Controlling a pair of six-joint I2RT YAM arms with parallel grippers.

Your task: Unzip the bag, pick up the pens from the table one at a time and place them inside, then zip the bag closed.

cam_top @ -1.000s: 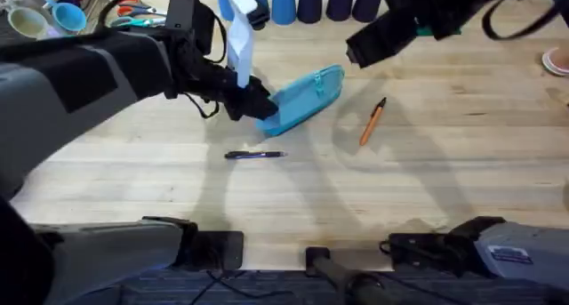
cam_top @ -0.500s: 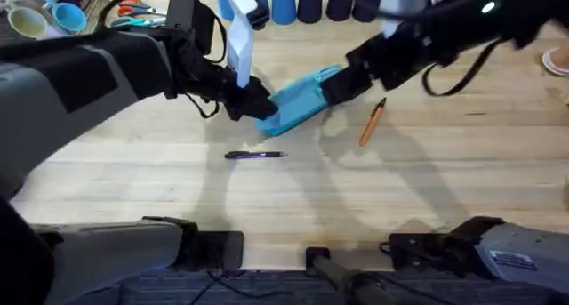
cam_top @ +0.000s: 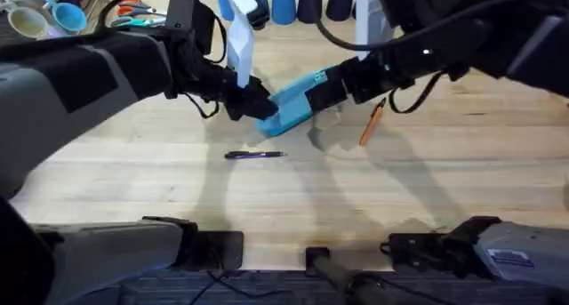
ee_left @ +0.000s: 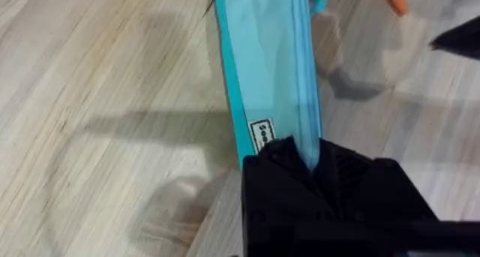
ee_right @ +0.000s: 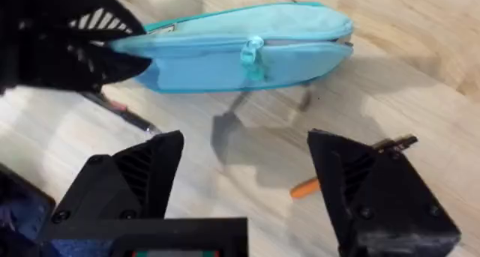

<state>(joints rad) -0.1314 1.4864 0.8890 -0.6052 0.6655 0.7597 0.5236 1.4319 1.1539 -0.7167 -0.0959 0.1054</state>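
Observation:
The light blue bag lies slanted on the table, zipper partly open. My left gripper is shut on its left end, and the left wrist view shows the black fingers clamped over the bag. Above the bag's right half, my right gripper stands open. Its wrist view has the bag and the teal zipper pull just beyond the open right gripper. The orange pen lies right of the bag. In front of it lies the dark pen.
Tall blue cups stand along the table's back edge. Scissors and small cups sit at the back left. A pink object is at the right edge. Bare wood stretches across the table's front half.
My right arm has come down and leftward from the back right until its gripper hangs over the bag's right half. The left gripper, the bag and both pens have stayed put.

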